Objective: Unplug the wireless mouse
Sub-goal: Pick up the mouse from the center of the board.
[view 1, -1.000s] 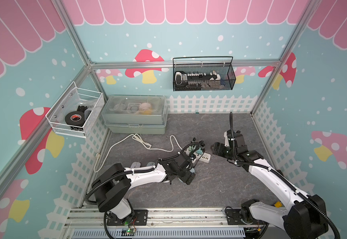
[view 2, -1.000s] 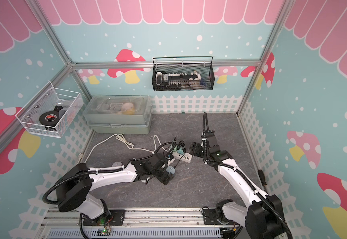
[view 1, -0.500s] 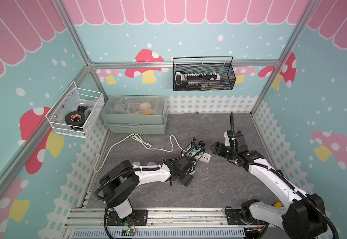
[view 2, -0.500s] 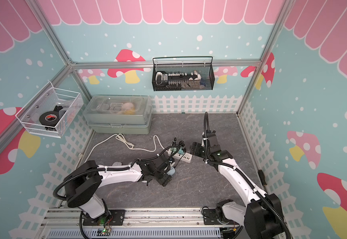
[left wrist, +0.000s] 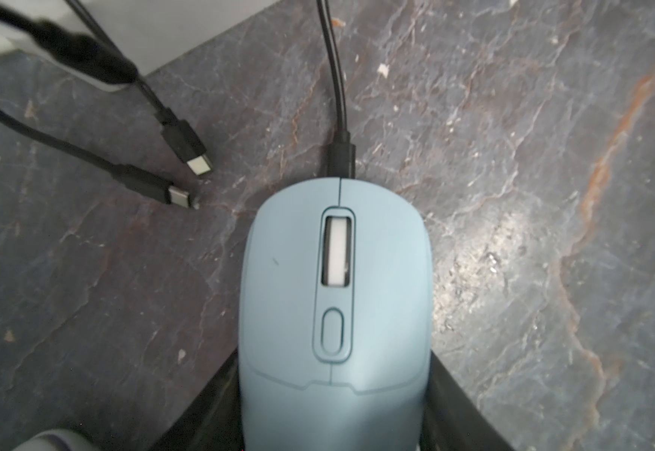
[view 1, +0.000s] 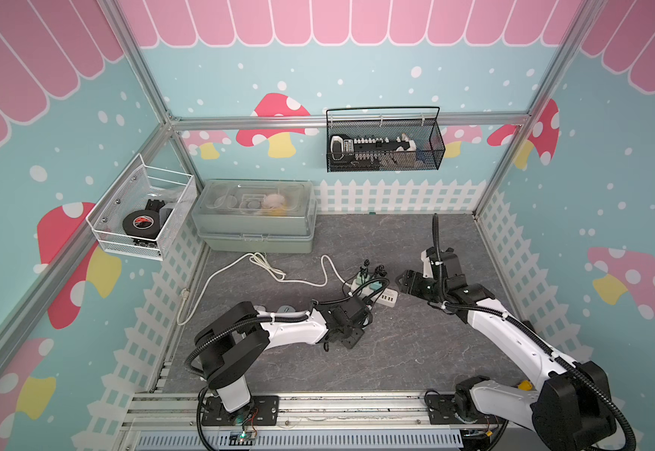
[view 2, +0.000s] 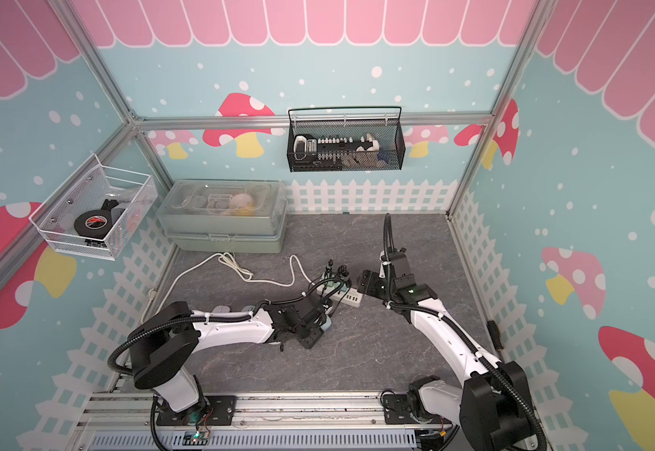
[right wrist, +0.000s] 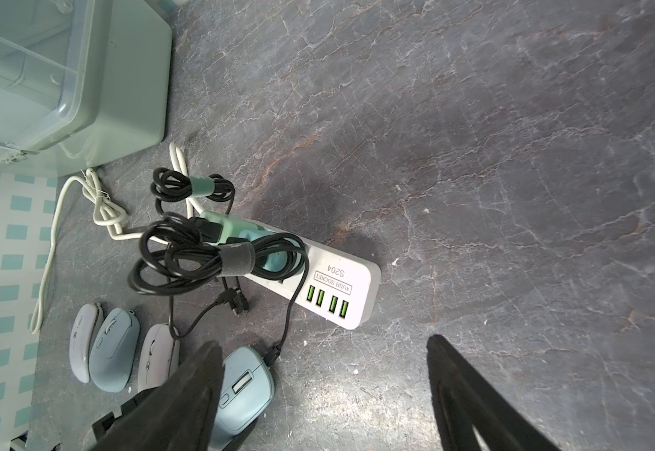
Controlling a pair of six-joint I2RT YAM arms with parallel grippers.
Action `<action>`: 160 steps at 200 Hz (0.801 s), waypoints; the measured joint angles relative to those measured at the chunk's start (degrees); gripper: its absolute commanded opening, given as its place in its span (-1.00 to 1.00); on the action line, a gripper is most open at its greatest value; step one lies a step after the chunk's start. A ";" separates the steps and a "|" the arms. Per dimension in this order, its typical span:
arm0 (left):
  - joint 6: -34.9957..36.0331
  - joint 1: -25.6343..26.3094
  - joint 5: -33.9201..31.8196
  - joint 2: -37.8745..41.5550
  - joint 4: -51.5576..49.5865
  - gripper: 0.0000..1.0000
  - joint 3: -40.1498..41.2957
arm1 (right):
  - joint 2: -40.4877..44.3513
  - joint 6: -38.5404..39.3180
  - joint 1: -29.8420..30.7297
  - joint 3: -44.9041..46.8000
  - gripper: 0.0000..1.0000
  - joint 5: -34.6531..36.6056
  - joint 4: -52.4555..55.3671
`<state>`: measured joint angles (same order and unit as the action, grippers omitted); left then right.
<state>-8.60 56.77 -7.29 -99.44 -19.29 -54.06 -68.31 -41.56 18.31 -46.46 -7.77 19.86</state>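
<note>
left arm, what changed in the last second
The left gripper moved down slightly and closed in on the blue mouse's sides, taking hold. The black cable stays plugged into the mouse; the right gripper stays open and still beside the power strip.

Four mice (right wrist: 113,351), one power strip (right wrist: 333,289), two loose USB-C plugs (left wrist: 197,164), two wall baskets (view 1: 384,156), one lidded box (view 1: 255,218)

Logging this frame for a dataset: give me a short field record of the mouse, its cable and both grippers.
mouse: blue mouse, flat on the table
cable: black cable plugged into its front
left gripper: fingers flank the mouse; grip unclear
right gripper: open, empty, near the power strip
task: not yet unplugged
</note>
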 measured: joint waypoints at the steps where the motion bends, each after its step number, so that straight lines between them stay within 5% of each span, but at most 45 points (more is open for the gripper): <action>1: 0.00 0.00 -0.02 0.00 0.00 0.09 -0.02 | 0.00 0.00 0.00 0.02 0.62 -0.02 0.00; 73: -0.17 0.48 -2.05 1.03 0.07 0.01 0.52 | 0.13 -0.02 0.00 0.13 0.62 -1.03 -0.15; 160: -0.20 0.48 -1.38 19.89 6.84 -0.03 8.04 | -0.55 -2.78 -0.13 2.93 0.54 -6.91 -6.67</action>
<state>-8.80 57.25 -8.67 -79.55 -12.45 -46.02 -68.86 -44.34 18.17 -43.53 -14.68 13.19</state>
